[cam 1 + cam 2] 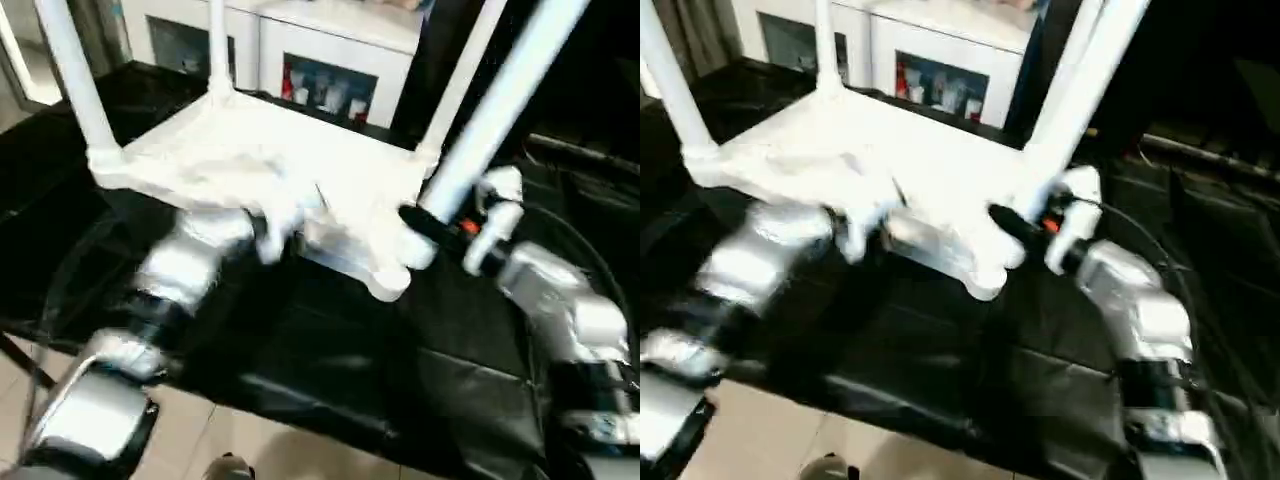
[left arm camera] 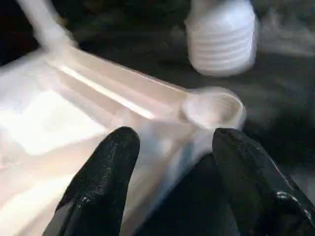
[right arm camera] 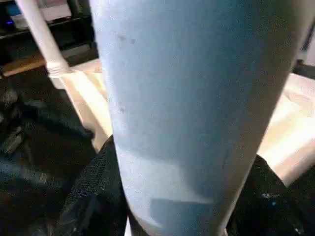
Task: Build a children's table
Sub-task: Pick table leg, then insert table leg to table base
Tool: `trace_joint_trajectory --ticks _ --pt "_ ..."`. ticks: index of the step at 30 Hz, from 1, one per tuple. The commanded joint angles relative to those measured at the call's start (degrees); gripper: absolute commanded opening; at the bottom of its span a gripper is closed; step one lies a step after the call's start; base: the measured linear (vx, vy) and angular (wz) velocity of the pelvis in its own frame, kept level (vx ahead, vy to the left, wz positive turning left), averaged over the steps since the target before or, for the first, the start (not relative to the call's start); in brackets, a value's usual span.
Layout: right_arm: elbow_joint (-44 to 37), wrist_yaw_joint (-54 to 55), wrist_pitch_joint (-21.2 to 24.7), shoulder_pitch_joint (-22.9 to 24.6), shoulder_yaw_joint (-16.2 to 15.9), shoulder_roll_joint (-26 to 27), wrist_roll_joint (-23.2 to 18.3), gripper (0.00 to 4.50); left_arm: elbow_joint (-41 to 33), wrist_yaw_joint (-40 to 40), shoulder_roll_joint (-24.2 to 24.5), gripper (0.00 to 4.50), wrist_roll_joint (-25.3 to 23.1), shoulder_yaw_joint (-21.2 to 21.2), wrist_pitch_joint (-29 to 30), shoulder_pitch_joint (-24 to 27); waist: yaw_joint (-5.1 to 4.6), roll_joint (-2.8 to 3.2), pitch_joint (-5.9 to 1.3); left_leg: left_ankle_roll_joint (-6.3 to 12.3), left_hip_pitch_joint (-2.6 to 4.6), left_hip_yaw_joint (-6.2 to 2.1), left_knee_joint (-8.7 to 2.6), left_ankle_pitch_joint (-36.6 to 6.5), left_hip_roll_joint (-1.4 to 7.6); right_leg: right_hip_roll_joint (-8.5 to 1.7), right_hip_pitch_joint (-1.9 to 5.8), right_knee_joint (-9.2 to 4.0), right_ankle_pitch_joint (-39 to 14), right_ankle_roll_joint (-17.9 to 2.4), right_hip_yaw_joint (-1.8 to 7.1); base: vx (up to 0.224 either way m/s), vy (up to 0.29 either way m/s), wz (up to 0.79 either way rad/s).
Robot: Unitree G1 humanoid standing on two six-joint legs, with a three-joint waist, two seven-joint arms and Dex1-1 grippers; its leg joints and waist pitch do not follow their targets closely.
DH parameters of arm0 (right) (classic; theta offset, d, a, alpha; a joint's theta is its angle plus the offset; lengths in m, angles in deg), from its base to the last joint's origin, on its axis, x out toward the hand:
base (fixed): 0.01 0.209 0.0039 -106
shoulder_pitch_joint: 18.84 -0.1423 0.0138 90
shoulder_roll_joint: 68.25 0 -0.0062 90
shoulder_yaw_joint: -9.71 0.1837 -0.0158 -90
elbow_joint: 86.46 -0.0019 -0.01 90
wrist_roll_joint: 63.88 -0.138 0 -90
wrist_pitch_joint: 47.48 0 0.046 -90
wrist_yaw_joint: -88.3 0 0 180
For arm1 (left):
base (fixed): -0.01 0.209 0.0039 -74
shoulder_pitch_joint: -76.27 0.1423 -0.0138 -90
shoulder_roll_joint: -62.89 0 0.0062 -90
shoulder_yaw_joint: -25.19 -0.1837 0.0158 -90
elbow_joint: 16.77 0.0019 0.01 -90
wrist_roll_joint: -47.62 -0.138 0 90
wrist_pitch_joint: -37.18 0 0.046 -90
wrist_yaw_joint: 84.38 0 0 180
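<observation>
the children's table top (image 1: 260,160) lies upside down on the black tabletop (image 1: 330,350) with three legs (image 1: 75,75) socketed; right pincer (image 1: 425,225) grips the fourth leg (image 1: 500,110) near the empty corner socket (image 2: 214,105), left pincer (image 2: 167,167) standing wide beside it.

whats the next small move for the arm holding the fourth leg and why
Probably lower the fourth leg so its threaded end meets the empty corner socket. The right gripper clasps the leg just above the upturned tabletop, the other three legs already stand in their corners, and the end hangs off-centre from that socket.
</observation>
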Motion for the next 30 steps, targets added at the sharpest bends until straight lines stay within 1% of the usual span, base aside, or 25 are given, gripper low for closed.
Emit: trace_joint_trajectory --ticks 1,2,3,4,5,6,7,8,9,10,11,13,14,15,16,17,18,19,20,21,24,27,28,29,30 --pt "-1.6 1.0 -0.7 0.9 1.1 -1.0 0.8 1.93 3.1 1.0 -0.9 2.88 -2.0 -1.1 -3.6 -2.7 -0.24 2.54 -5.15 -3.93 1.31 -1.95 -4.09 -8.2 3.11 -5.69 3.28 -3.00 -2.9 -9.5 3.15 0.000 0.000 0.00" --pt "-2.8 1.6 -0.3 1.8 1.5 -0.9 0.7 1.93 6.3 1.7 -1.5 2.88 -2.8 -1.6 -4.9 -4.0 -0.42 3.03 -4.95 -3.71 1.42 -1.95 -4.08 -9.9 3.23 -5.89 3.21 -3.44 -4.7 -10.2 3.18 0.000 0.000 0.00" --pt "-3.0 1.7 -0.3 1.9 1.5 -0.9 0.7 1.93 6.6 1.8 -1.6 2.88 -2.9 -1.7 -5.1 -4.1 -0.65 2.11 -4.79 -2.95 1.31 -1.76 -4.07 -10.7 3.06 -5.80 3.49 -3.91 -6.9 -10.1 3.19 0.000 0.000 0.00" --pt "-5.4 2.4 0.6 3.7 1.8 -0.9 0.5 1.93 11.8 2.1 -2.6 2.88 -4.2 -2.1 -8.3 -6.1 -0.71 3.29 -4.75 -2.10 1.13 -1.77 -3.98 -10.5 2.89 -5.82 3.49 -4.27 -8.5 -10.0 3.30 0.000 0.000 0.00" --pt "-7.0 2.8 1.1 5.0 1.8 -1.2 0.4 1.93 14.9 2.0 -3.3 2.88 -4.9 -2.1 -9.9 -7.3 -0.76 4.04 -4.85 -1.58 0.98 -1.95 -3.86 -10.1 2.84 -5.85 3.73 -4.22 -9.1 -9.7 3.32 0.000 0.000 0.00" --pt "-8.4 3.0 1.5 6.1 1.7 -1.4 0.2 1.93 17.8 1.9 -3.9 2.88 -5.6 -2.1 -11.5 -8.5 -0.89 3.95 -4.81 -1.24 1.02 -1.84 -3.92 -10.3 2.86 -5.66 3.70 -4.64 -9.6 -9.4 3.28 0.000 0.000 0.00" --pt "-8.8 3.1 1.6 6.4 1.8 -1.5 0.1 1.93 18.5 1.6 -4.0 2.88 -5.8 -2.2 -11.7 -8.7 -1.01 3.51 -4.74 -0.75 0.92 -1.74 -3.87 -9.9 2.67 -5.45 3.74 -4.85 -9.9 -8.9 3.22 0.000 0.000 0.00" --pt "-11.5 3.9 2.8 8.7 2.1 -1.9 -0.2 1.93 23.4 0.2 -5.0 2.88 -7.4 -2.4 -13.4 -10.7 -1.19 4.84 -4.90 -0.36 0.95 -1.91 -3.80 -9.9 2.69 -5.47 3.84 -4.75 -9.8 -9.3 3.17 0.000 0.000 0.00" --pt "-12.9 4.2 3.4 9.7 2.4 -2.0 -0.4 1.93 25.3 -0.3 -5.4 2.88 -8.2 -2.7 -13.9 -11.4 -1.10 5.00 -5.17 0.07 0.94 -1.98 -3.65 -9.1 2.66 -5.48 4.11 -4.53 -9.3 -8.9 3.17 0.000 0.000 0.00" --pt "-13.7 4.3 3.8 10.4 2.6 -2.2 -0.5 1.92 26.4 -0.7 -5.5 2.88 -8.6 -2.8 -14.2 -11.7 -1.26 5.06 -5.17 0.88 0.62 -1.95 -3.62 -8.1 2.62 -5.39 4.13 -4.57 -8.6 -9.0 3.10 0.000 0.000 0.00" --pt "-14.4 4.6 4.0 11.0 2.7 -2.3 -0.5 1.92 27.1 -0.6 -5.6 2.88 -9.1 -3.1 -14.2 -11.9 -1.28 5.27 -5.20 1.08 0.58 -1.92 -3.59 -7.9 2.61 -5.40 4.12 -4.62 -8.5 -9.2 3.09 0.000 0.000 0.00" --pt "-16.1 5.2 4.8 12.2 3.1 -2.5 -0.7 1.92 28.6 -0.7 -5.7 2.88 -10.0 -3.6 -14.8 -12.1 -1.60 6.29 -5.20 1.61 0.65 -1.92 -3.50 -7.8 2.58 -5.31 3.89 -4.89 -8.9 -9.7 2.97 0.000 0.000 0.00" --pt "-17.9 5.8 5.6 13.6 3.5 -2.7 -1.0 1.92 30.4 -1.5 -6.0 2.88 -10.6 -3.6 -15.0 -12.4 -1.89 6.32 -5.27 2.12 0.63 -1.84 -3.40 -8.1 2.43 -5.16 4.05 -4.93 -9.7 -10.1 2.88 0.000 0.000 0.00" --pt "-17.9 5.8 5.6 13.6 3.5 -2.7 -1.0 1.92 30.4 -1.5 -6.0 2.88 -10.6 -3.6 -15.0 -12.4 -2.02 6.23 -5.23 2.40 0.59 -1.77 -3.39 -8.1 2.41 -5.09 3.99 -5.10 -10.0 -10.0 2.85 0.000 0.000 0.00" --pt "-19.2 6.2 6.2 14.6 3.7 -2.8 -1.3 1.92 32.1 -2.6 -6.3 2.88 -11.4 -3.5 -15.5 -12.9 -2.18 6.57 -5.25 2.71 0.53 -1.76 -3.32 -8.1 2.37 -5.04 4.00 -5.25 -10.7 -9.9 2.83 0.000 0.000 0.00" --pt "-19.9 6.3 6.5 15.0 3.8 -2.9 -1.4 1.92 32.8 -3.2 -6.4 2.88 -11.8 -3.5 -15.6 -13.2 -2.18 6.58 -5.25 2.85 0.56 -1.75 -3.28 -8.1 2.29 -4.99 4.02 -5.31 -11.1 -9.8 2.80 0.000 0.000 0.00" --pt "-19.9 6.3 6.5 15.0 3.8 -2.9 -1.4 1.92 32.9 -3.3 -6.5 2.88 -11.8 -3.5 -15.7 -13.2 -2.23 6.94 -5.25 3.04 0.52 -1.79 -3.32 -8.2 2.32 -5.04 4.01 -5.50 -12.2 -9.5 2.74 0.000 0.000 0.00" --pt "-20.4 6.5 6.8 15.3 3.8 -3.0 -1.5 1.92 33.6 -3.8 -6.6 2.88 -12.2 -3.5 -15.8 -13.4 -2.29 6.92 -5.30 3.03 0.49 -1.83 -3.32 -8.2 2.34 -5.06 4.04 -5.45 -12.5 -9.5 2.70 0.000 0.000 0.00" --pt "-21.5 7.0 7.5 15.9 3.8 -3.0 -1.7 1.92 35.4 -5.0 -6.8 2.88 -13.5 -3.5 -16.3 -14.0 -2.51 7.07 -5.26 3.04 0.42 -1.87 -3.35 -8.2 2.32 -4.93 4.00 -5.55 -12.9 -9.3 2.60 0.000 0.000 0.00" --pt "-22.2 7.4 7.9 16.2 3.7 -2.9 -1.7 1.92 36.5 -6.1 -6.9 2.88 -14.2 -3.4 -16.4 -14.3 -2.65 7.51 -5.25 3.09 0.54 -1.88 -3.36 -8.6 2.33 -4.84 3.90 -5.76 -13.5 -9.0 2.57 0.000 0.000 0.00" --pt "-22.7 7.8 8.5 16.3 3.6 -2.8 -1.8 1.92 37.4 -7.5 -7.3 2.88 -14.6 -3.0 -16.3 -14.5 -2.93 7.45 -5.33 3.45 0.48 -1.94 -3.38 -8.4 2.41 -4.89 3.87 -5.62 -12.3 -9.4 2.57 0.000 0.000 0.00" --pt "-23.2 8.4 9.1 16.0 3.5 -2.6 -1.8 1.92 38.5 -8.2 -8.3 2.88 -14.9 -2.2 -15.3 -14.6 -2.86 7.73 -5.37 3.64 0.52 -1.84 -3.28 -8.5 2.29 -4.98 3.84 -5.84 -13.8 -9.4 2.54 0.000 0.000 0.00" --pt "-23.3 8.5 9.2 15.9 3.3 -2.6 -1.8 1.92 38.7 -7.9 -8.6 2.70 -15.0 -2.1 -14.8 -14.4 -2.85 7.70 -5.42 3.74 0.48 -1.85 -3.28 -8.2 2.27 -4.97 3.87 -5.85 -13.8 -9.2 2.53 0.000 0.000 0.00" --pt "-23.1 8.5 9.1 15.8 3.3 -2.6 -1.7 1.92 38.8 -7.9 -8.7 2.70 -15.2 -2.3 -14.9 -14.3 -2.83 7.88 -5.45 3.75 0.49 -1.90 -3.30 -8.2 2.35 -5.00 3.84 -5.81 -13.7 -9.2 2.53 0.000 0.000 0.00" --pt "-23.1 8.5 9.1 15.8 3.3 -2.6 -1.8 1.92 38.9 -7.9 -8.8 2.70 -15.4 -2.3 -15.0 -14.2 -2.87 7.81 -5.44 3.91 0.46 -1.86 -3.26 -8.3 2.31 -4.95 3.80 -5.91 -13.7 -9.1 2.52 0.000 0.000 0.00"
